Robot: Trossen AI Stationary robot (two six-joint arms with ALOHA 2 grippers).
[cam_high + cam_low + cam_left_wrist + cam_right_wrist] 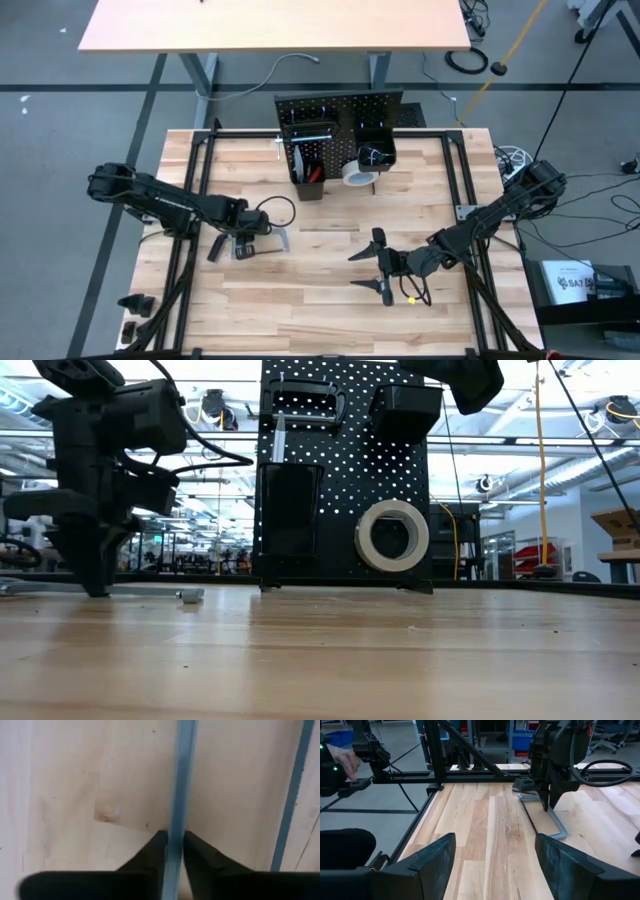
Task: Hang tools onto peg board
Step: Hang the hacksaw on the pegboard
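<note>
The grey hacksaw (280, 238) lies flat on the wooden table's left half, its dark handle (217, 247) toward the left edge. My left gripper (245, 243) points straight down and is shut on it; the right wrist view shows that gripper (551, 802) standing on the saw's frame (560, 831). Right of the middle, my right gripper (377, 265) hovers open above the table with nothing between its fingers (495, 850). The black peg board (345, 470) stands upright at the far edge. It carries two black bins, and a white tape roll (392, 535) hangs on it. My left gripper pinches the hacksaw's long frame bar (176, 815) between its two fingers. The fingers (150, 857) come from above, pointing down, and lie across the bar. The saw rests flat on the table; its thin blade (292, 805) runs beside the bar.
A black metal frame (190, 190) borders the table on its left, right and far sides. Small dark pieces (135, 302) lie off the front left corner. A person's hand (345, 762) shows beyond the table's edge. Bare wood (320, 300) lies between the two arms.
</note>
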